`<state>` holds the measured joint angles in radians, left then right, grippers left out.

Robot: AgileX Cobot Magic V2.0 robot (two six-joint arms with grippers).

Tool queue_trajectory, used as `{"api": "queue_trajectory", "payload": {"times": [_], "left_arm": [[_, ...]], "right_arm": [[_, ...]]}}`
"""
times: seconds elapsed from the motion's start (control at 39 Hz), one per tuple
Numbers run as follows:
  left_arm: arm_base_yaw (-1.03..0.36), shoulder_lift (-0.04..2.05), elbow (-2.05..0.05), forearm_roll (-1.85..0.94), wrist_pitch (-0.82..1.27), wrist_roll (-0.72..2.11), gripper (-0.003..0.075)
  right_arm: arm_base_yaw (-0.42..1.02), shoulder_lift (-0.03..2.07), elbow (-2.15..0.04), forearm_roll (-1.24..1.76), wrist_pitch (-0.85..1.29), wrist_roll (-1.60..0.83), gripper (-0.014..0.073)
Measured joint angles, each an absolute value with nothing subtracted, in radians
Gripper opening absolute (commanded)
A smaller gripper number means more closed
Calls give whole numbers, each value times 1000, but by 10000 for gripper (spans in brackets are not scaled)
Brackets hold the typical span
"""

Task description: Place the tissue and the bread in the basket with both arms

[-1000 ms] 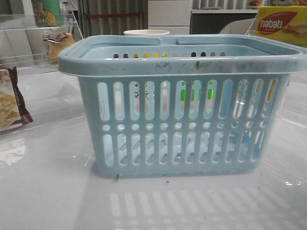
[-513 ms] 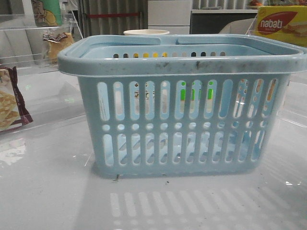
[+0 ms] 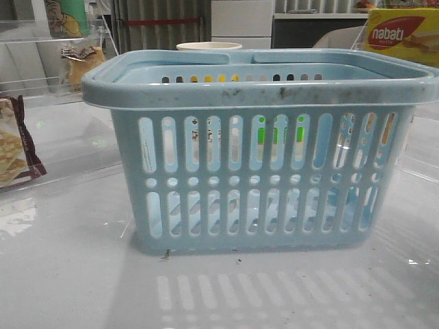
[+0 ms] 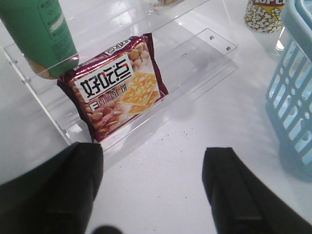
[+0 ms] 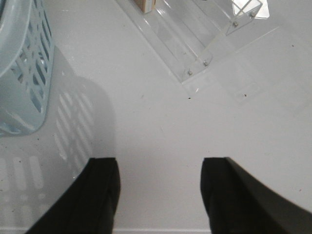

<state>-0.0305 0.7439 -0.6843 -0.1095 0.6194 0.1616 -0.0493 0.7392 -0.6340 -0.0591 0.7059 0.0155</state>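
Observation:
The pale blue basket stands in the middle of the table and fills the front view. It also shows at the edge of the left wrist view and of the right wrist view. The bread, a clear-wrapped golden-brown package, sits on a clear acrylic shelf at the far left. The tissue is not in view. My left gripper is open and empty over bare table, short of the left shelf. My right gripper is open and empty over bare table, right of the basket. Neither gripper shows in the front view.
A maroon-edged snack bag leans in the lowest left shelf, also seen in the front view. A green bottle stands above it. A popcorn cup stands behind the basket. A yellow nabati box is far right, above an acrylic shelf.

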Motion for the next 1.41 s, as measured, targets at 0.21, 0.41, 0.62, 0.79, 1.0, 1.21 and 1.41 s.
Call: {"api": "queue_trajectory", "payload": {"times": [0.21, 0.41, 0.62, 0.79, 1.0, 1.21, 1.41], "left_arm": [[-138, 759, -684, -115, 608, 162, 465], [-232, 759, -684, -119, 592, 162, 454], [-237, 759, -684, -119, 591, 162, 454], [-237, 759, -684, -119, 591, 162, 454], [-237, 759, -684, -119, 591, 162, 454], [-237, 759, -684, -119, 590, 162, 454], [-237, 759, -684, -119, 590, 162, 454]], "right_arm": [[-112, 912, -724, -52, 679, 17, 506], [-210, 1180, -926, -52, 639, 19, 506], [-231, 1454, -1152, -48, 624, 21, 506], [-231, 1626, -1292, -9, 618, 21, 506], [-231, 1772, -1409, 34, 565, 21, 506], [-231, 1844, -1447, 47, 493, 21, 445], [-231, 1859, -1448, 50, 465, 21, 232]]}}
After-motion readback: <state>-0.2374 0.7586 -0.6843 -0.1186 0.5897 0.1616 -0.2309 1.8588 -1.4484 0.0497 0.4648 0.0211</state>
